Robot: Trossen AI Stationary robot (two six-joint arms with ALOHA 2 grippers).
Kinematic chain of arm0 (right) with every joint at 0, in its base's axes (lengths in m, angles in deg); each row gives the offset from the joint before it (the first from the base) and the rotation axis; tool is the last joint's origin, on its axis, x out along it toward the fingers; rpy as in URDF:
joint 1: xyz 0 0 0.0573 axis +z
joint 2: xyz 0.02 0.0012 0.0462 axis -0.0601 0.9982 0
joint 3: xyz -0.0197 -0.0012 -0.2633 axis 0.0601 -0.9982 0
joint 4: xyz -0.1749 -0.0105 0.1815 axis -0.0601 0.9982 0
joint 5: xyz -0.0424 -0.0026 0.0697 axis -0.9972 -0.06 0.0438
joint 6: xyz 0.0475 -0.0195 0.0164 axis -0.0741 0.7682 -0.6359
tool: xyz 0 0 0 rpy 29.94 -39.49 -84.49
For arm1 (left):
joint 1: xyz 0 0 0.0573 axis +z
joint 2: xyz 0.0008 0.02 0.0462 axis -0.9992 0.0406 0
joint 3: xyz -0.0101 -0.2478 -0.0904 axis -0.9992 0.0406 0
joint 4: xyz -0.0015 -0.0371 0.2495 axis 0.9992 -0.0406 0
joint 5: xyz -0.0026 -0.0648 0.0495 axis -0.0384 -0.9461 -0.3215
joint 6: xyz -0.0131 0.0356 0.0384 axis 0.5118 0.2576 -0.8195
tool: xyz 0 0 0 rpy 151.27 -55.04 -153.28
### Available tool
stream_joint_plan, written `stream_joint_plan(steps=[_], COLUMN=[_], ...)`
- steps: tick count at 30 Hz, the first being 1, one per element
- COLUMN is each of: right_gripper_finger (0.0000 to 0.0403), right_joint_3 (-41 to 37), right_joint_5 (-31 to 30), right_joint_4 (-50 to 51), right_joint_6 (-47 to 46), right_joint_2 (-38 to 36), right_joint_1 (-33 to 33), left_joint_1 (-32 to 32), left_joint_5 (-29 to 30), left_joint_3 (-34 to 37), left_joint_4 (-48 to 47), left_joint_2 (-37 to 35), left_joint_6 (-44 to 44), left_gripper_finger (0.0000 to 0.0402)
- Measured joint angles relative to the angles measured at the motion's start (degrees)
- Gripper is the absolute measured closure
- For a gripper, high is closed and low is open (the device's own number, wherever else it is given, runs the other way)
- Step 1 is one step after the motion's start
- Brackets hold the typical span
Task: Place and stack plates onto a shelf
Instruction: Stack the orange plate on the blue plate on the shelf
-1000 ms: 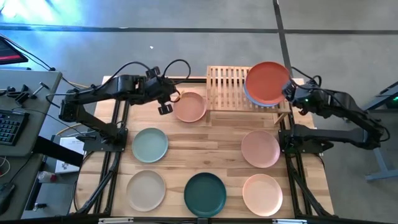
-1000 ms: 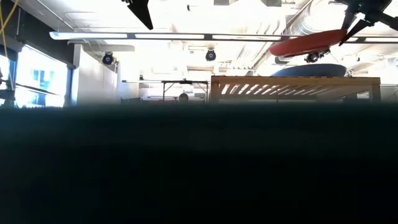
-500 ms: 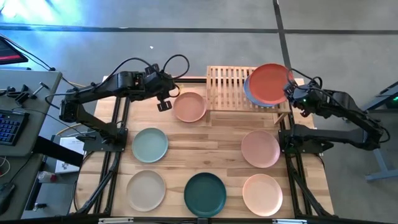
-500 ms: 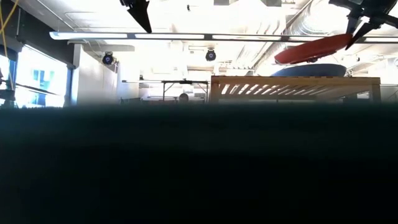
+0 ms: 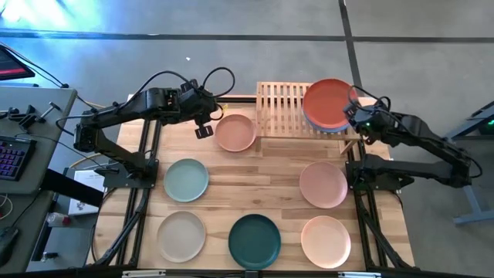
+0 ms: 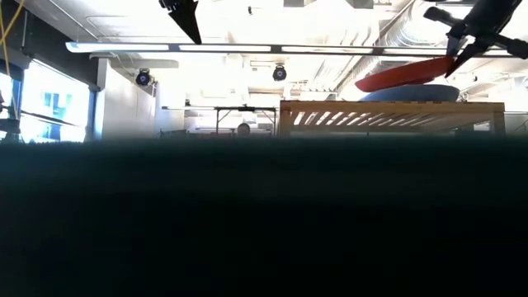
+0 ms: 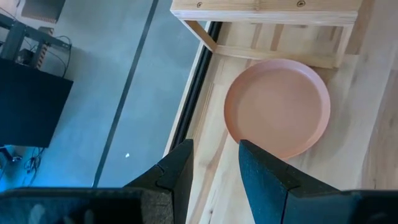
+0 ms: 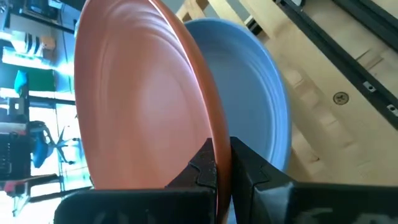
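Observation:
The red-orange plate [image 5: 327,103] hangs tilted just over the blue plate [image 5: 319,123], which lies flat on the right half of the bamboo shelf [image 5: 282,108]. My right gripper [image 5: 352,112] is at the red plate's right edge, shut on it. In the low view the red-orange plate [image 6: 404,74] slopes down to its left, close over the blue plate [image 6: 412,92]. My left gripper [image 5: 204,128] is open in the air, just left of the peach plate [image 5: 235,133], which rests on the table at the left end of the shelf. My right gripper [image 8: 222,152] pinches the red-orange plate's rim [image 8: 217,134] on its right side, one finger on the upper face and one underneath. The fingers come from the table's right. The plate is tilted, gripper side high; whether its low edge [image 6: 360,86] touches the blue plate I cannot tell.
Five more plates lie on the table: sage green [image 5: 186,179], beige [image 5: 181,235], dark teal [image 5: 254,240], pink [image 5: 323,184] and pale cream-pink [image 5: 325,241]. The shelf's left half [image 5: 276,99] is bare slats. In the left wrist view the peach plate [image 7: 277,109] sits beside the shelf's left end.
My right gripper has come down and a little toward the table's left, still shut on the red-orange plate. The plate has sunk from well above the blue plate to just over it, still tilted with its left edge low.

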Motion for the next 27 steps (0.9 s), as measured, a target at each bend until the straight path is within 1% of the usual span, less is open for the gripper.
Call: stream_joint_plan(steps=[4, 9, 18, 27], right_gripper_finger=[0.0403, 0.0403, 0.0403, 0.0403], right_joint_3=[-0.02, -0.04, -0.04, -0.04], right_joint_5=[-1.74, -1.31, 0.13, 0.14], right_joint_4=[0.32, 1.53, 1.09, 0.36], right_joint_6=[-0.2, -0.03, 0.0, -0.02], right_joint_2=[-0.17, 0.03, 3.02, 3.31], right_joint_1=[-0.74, -2.29, -2.29, -2.29], left_joint_1=[0.0, 0.0, -0.02, -0.02], left_joint_5=[0.0, 0.0, 0.0, 0.0], left_joint_3=[0.0, 0.0, 0.0, -0.02], left_joint_4=[0.0, 0.02, 0.09, 0.09], left_joint_2=[0.0, 0.0, 0.0, 0.0], left_joint_6=[0.0, 0.0, 0.02, 0.02], left_gripper_finger=[0.0284, 0.0284, 0.0284, 0.0284])
